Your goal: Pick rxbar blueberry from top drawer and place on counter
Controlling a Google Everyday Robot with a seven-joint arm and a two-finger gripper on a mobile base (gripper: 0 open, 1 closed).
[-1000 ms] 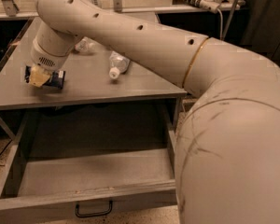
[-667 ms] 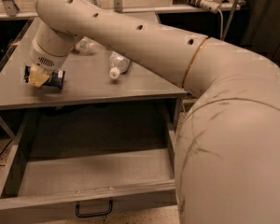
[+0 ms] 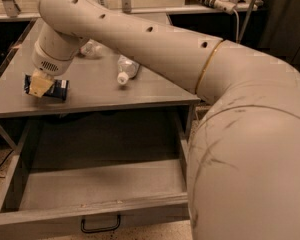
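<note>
**Counter, Front-Left Corner: Bar Released**

Grey metal counter (image 3: 155, 90) stands above the drawer (image 3: 100, 202), which is pulled fully out, its black handle (image 3: 100, 225) facing the room. The gripper (image 3: 41, 85) is positioned over the counter's front-left corner, pointing down, fingers opening over the dark blue snack bar (image 3: 57, 89). The bar lies roughly flat and level; contact with the counter surface cannot be determined. One clear bottle (image 3: 126, 69) lies near the counter's middle. A second bottle (image 3: 92, 48), toward the back edge, is partly hidden by the arm (image 3: 155, 41).
</note>
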